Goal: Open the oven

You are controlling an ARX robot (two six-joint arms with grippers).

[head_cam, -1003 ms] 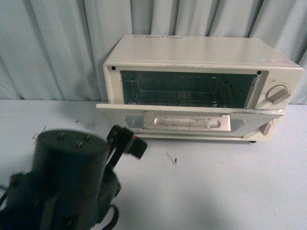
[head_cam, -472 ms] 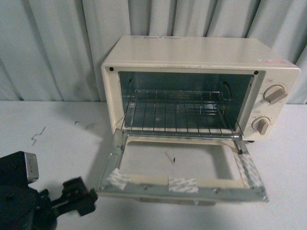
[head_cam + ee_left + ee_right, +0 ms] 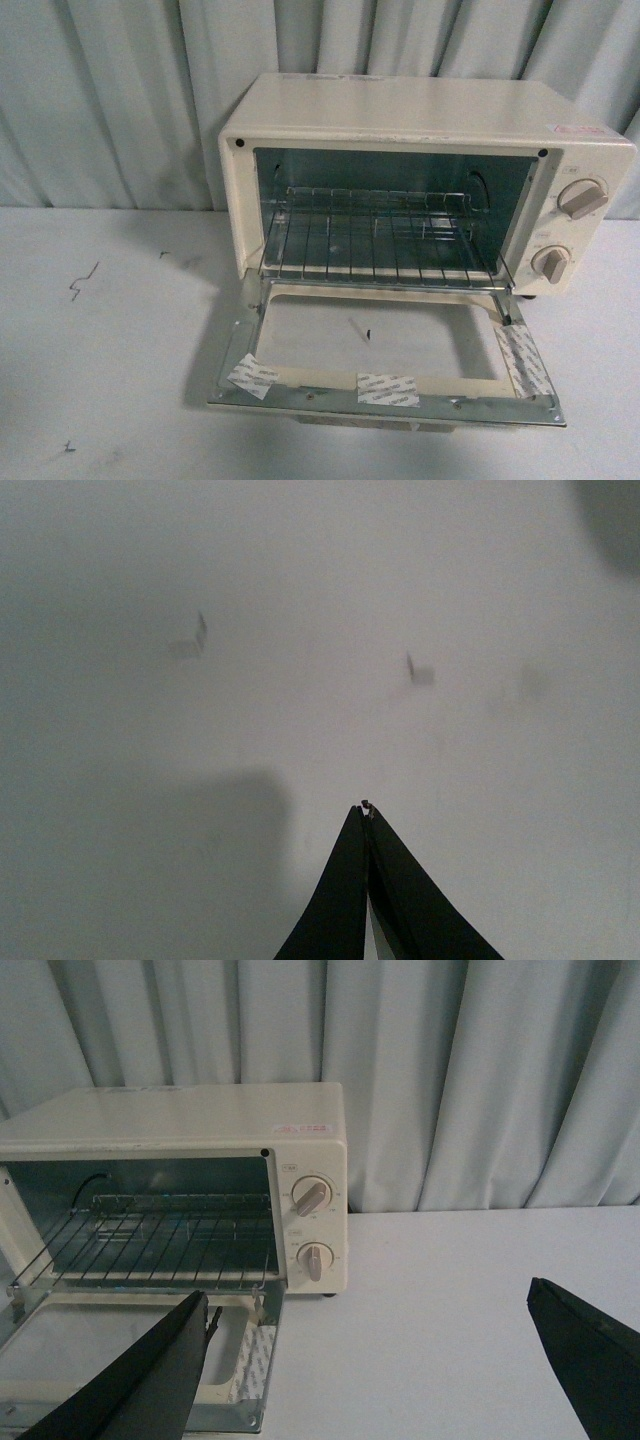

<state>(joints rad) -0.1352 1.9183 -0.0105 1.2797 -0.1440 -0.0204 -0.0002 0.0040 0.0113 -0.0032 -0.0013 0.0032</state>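
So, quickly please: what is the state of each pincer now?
Left pincer: closed, holding nothing, over the bare table.
Right pincer: open, empty.

Not much robot showing tbh: left gripper (image 3: 367, 810) has matte black wedge fingers tapering to thin tips; right gripper (image 3: 400, 1320) has flat black blades, plain, unmarked.

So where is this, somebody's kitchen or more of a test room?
It looks more like a staged test setup than a kitchen. A lone toaster oven, door down, sits on a plain white table, and pale curtains hang right behind it. No counters, sink or dishes show.
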